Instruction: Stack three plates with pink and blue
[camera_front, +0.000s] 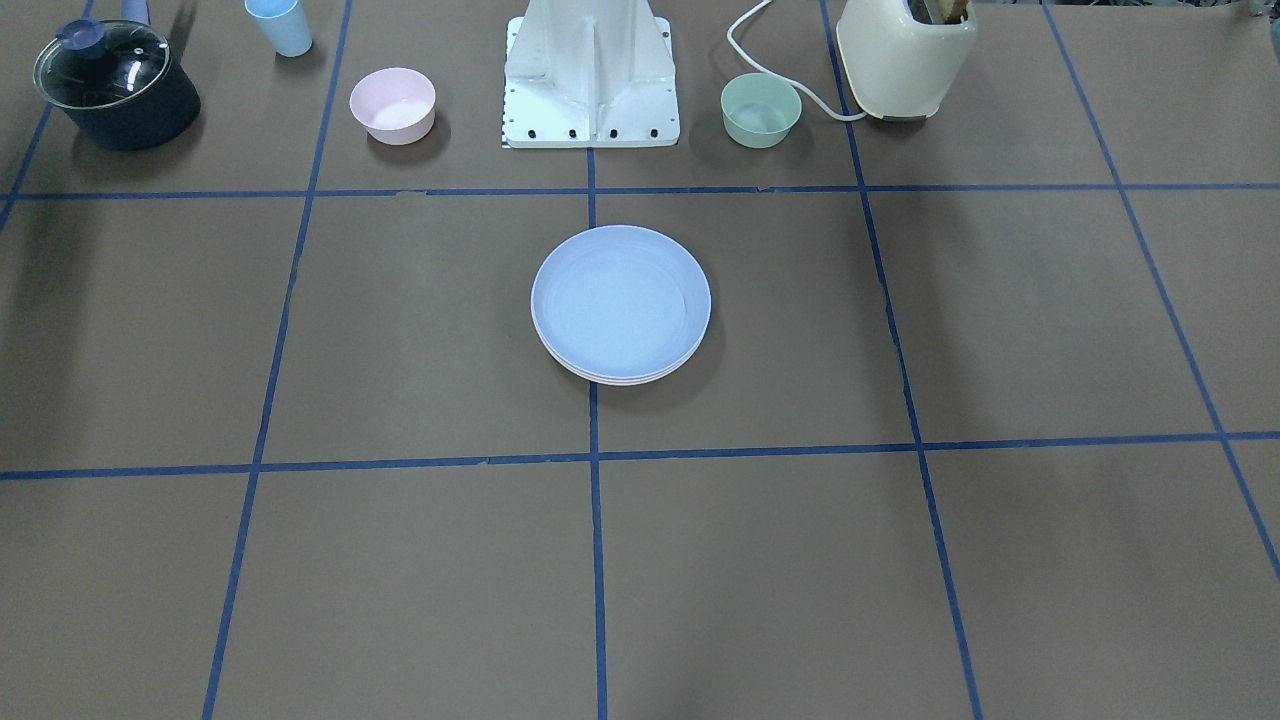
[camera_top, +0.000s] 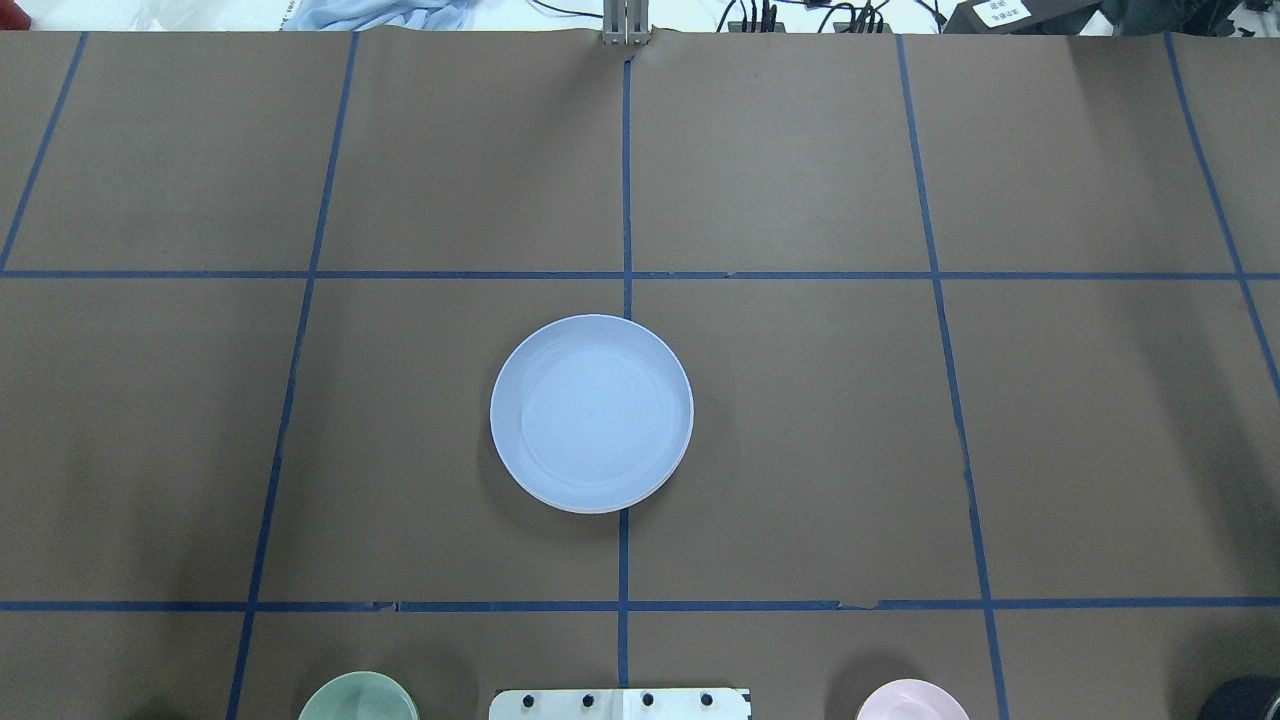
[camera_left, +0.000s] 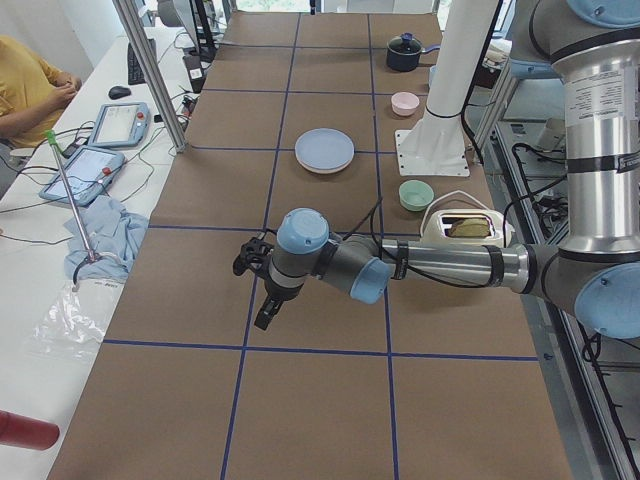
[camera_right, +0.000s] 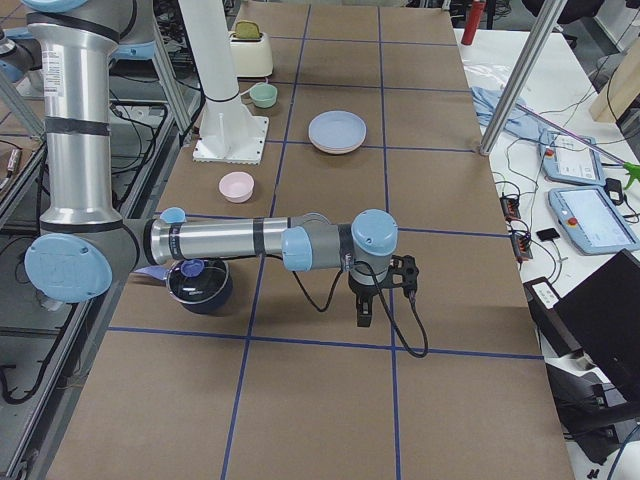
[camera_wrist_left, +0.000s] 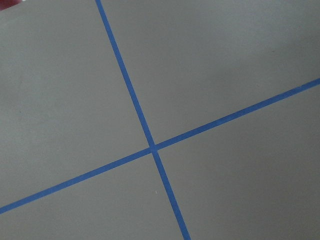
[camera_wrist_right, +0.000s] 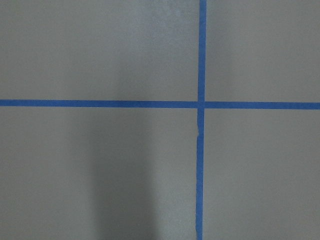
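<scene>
The three plates lie in one stack at the table's middle. The light blue plate is on top, also in the overhead view. Thin pale rims of the two lower plates show under its edge; I cannot tell pink from cream there. The stack also shows in the left view and the right view. My left gripper hangs over bare table far from the stack, and so does my right gripper. I cannot tell whether either is open or shut. The wrist views show only the taped table.
By the robot base stand a small pink bowl and a mint-green bowl. A lidded dark pot, a blue cup and a cream toaster stand along the same edge.
</scene>
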